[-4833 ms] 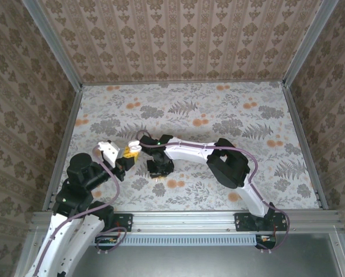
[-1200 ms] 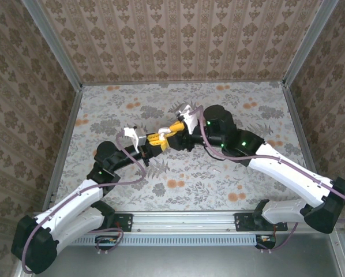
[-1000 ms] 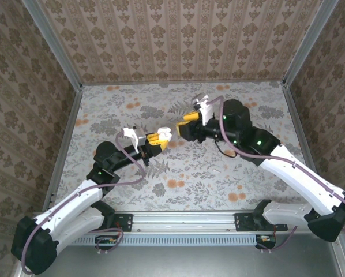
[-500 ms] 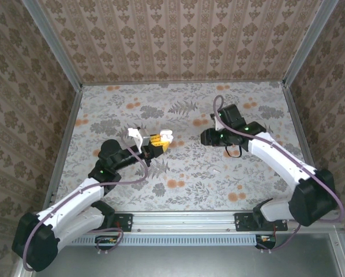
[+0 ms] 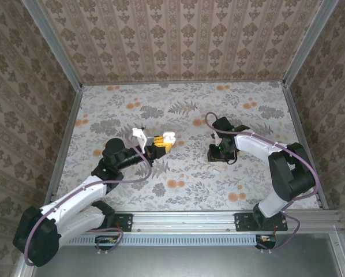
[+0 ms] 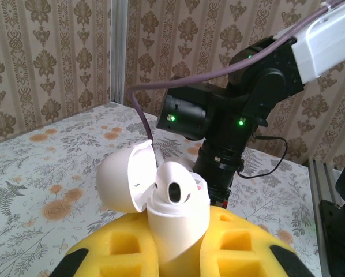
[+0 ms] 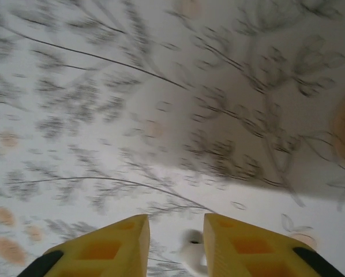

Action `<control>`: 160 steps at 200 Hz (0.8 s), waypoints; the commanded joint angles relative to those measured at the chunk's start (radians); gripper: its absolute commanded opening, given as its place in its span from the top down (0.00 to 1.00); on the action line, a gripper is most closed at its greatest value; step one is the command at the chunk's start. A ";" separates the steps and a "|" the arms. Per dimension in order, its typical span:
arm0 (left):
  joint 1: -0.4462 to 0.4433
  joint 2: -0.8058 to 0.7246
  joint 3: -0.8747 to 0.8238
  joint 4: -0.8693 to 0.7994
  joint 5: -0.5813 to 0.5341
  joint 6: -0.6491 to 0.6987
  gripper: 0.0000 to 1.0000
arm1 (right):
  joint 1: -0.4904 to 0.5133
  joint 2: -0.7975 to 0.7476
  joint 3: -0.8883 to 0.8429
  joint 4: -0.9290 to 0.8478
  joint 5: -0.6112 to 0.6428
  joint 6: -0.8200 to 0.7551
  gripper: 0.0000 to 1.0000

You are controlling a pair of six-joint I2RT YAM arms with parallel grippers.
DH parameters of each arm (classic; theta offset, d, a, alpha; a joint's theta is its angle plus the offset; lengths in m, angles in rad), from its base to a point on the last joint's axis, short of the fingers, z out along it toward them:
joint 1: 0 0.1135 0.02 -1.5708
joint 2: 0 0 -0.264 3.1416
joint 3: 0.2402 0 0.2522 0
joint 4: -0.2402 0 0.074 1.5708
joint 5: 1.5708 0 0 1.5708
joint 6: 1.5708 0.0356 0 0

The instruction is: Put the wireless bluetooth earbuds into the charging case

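My left gripper (image 5: 160, 144) is shut on the white charging case (image 5: 169, 137), which it holds up between its yellow pads. In the left wrist view the case (image 6: 178, 225) has its lid (image 6: 123, 184) swung open to the left, and one white earbud (image 6: 175, 186) sits in it, head up. My right gripper (image 5: 214, 156) points down at the table right of centre. A second earbud (image 5: 217, 171) lies on the cloth just in front of it. In the right wrist view this earbud (image 7: 192, 255) lies between the open yellow fingers of the gripper (image 7: 176, 222), close to the right one.
The table carries a pale floral cloth (image 5: 184, 190) and is walled in by patterned panels with a metal frame (image 5: 299, 138). The right arm's black wrist (image 6: 230, 133) stands just behind the held case in the left wrist view.
The right arm has left the case, swung right and dropped to the table over the loose earbud, with its jaws narrowing. The left arm has moved well to the right, still gripping the case.
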 commanded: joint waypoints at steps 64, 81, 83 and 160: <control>-0.008 0.002 0.048 0.000 0.022 0.032 1.00 | -0.059 -0.045 -0.138 -0.028 0.015 0.082 0.76; -0.008 -0.001 0.046 0.000 0.024 0.030 1.00 | -0.056 -0.061 -0.158 -0.032 -0.010 0.098 0.76; -0.009 -0.002 0.046 0.000 0.024 0.030 1.00 | -0.055 -0.062 -0.161 -0.032 -0.014 0.099 0.77; -0.014 -0.078 0.009 -0.018 0.008 0.026 1.00 | 0.033 -0.110 -0.215 0.001 -0.098 0.202 0.79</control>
